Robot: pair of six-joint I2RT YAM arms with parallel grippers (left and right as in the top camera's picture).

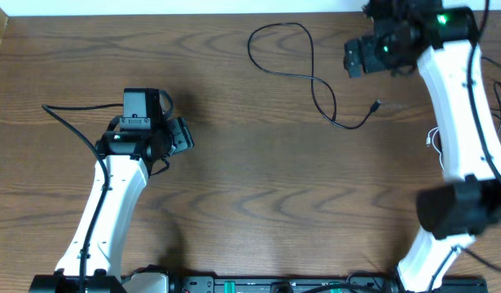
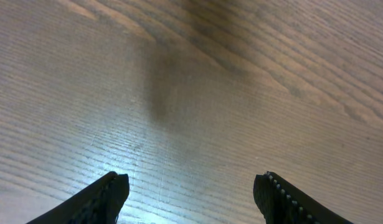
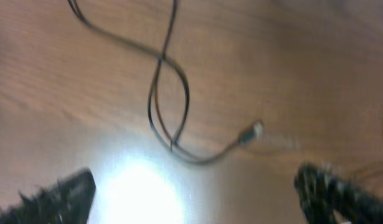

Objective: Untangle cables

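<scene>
A long black cable [image 1: 312, 78] lies at the back middle of the table, looped at its far end and curving down to a small plug [image 1: 377, 104]. It also shows in the right wrist view [image 3: 159, 68], blurred, with its plug [image 3: 253, 130] ahead of the fingers. A short white cable [image 1: 433, 140] peeks out beside the right arm, partly hidden. My right gripper [image 1: 353, 59] [image 3: 194, 186] is open and empty, raised just right of the black cable. My left gripper [image 1: 185, 134] [image 2: 191, 186] is open and empty over bare wood, far from the cables.
The wooden table's [image 1: 258, 187] far edge meets a white wall behind the black cable's loop. The left arm's own thick black cable [image 1: 67, 120] trails to the left. The right arm [image 1: 462, 106] stretches along the right side.
</scene>
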